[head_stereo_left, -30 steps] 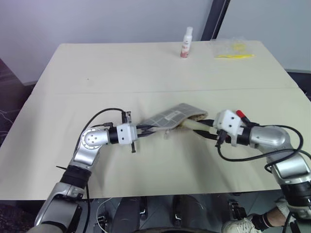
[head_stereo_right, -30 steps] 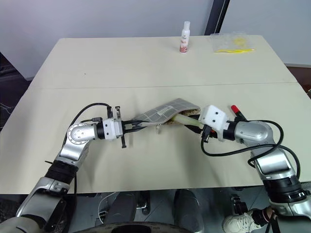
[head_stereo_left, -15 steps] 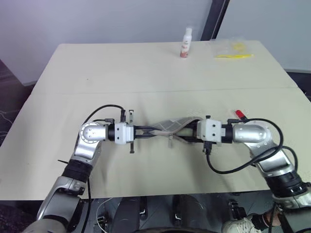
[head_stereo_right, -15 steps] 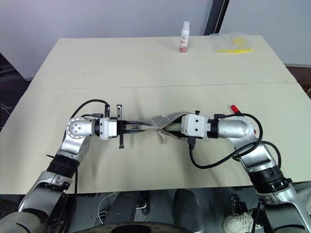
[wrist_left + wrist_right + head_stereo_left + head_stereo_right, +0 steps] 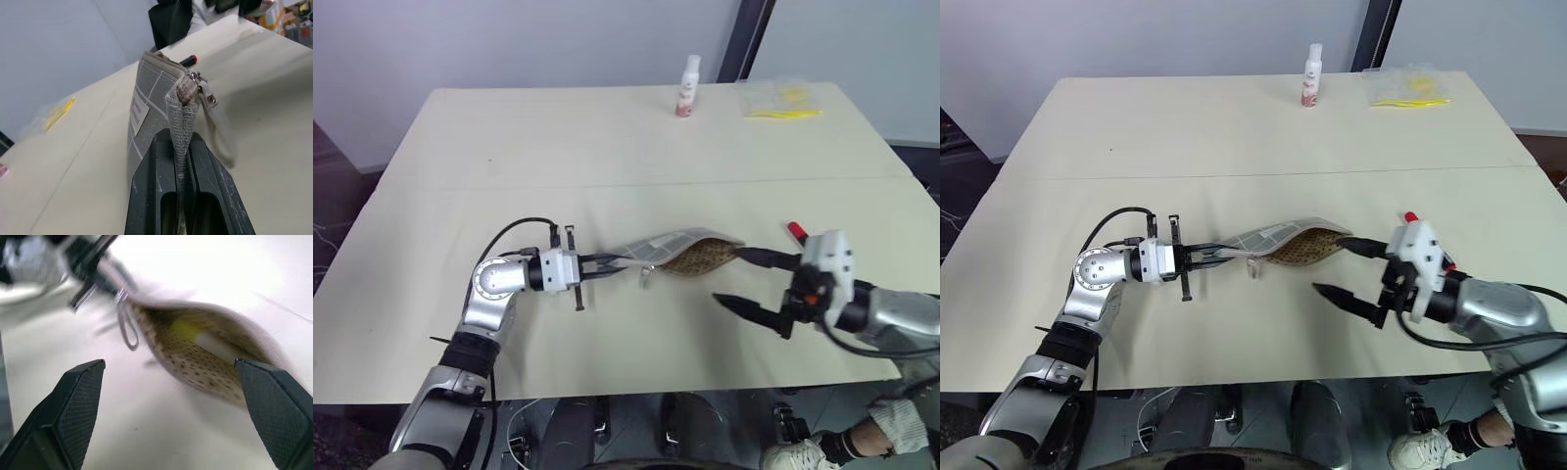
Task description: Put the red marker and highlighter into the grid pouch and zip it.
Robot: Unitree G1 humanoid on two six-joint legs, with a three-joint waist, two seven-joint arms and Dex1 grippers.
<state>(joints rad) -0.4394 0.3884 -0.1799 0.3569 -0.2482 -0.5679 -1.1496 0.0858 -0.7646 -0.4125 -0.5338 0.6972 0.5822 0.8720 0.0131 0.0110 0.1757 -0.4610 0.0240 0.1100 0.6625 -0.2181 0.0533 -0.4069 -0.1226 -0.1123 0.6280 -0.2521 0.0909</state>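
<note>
The grid pouch [image 5: 671, 252] hangs just above the table with its mouth open toward my right side, showing its tan dotted lining [image 5: 195, 364]. My left gripper [image 5: 599, 262] is shut on the pouch's zipper-end corner [image 5: 182, 105]. The highlighter [image 5: 198, 335] lies inside the pouch, yellow cap deepest. My right gripper [image 5: 744, 282] is open and empty, a short way outside the pouch mouth, its fingertips [image 5: 93, 372] spread wide. The red marker [image 5: 796, 231] lies on the table just behind my right gripper.
A small white bottle [image 5: 688, 86] and a clear plastic bag with yellow contents [image 5: 779, 99] stand at the table's far edge. The table [image 5: 509, 157] has a seam across its middle and its near edge runs just below my arms.
My right gripper has drawn back out of the pouch mouth and opened, leaving the highlighter inside. My left gripper has kept its hold on the pouch.
</note>
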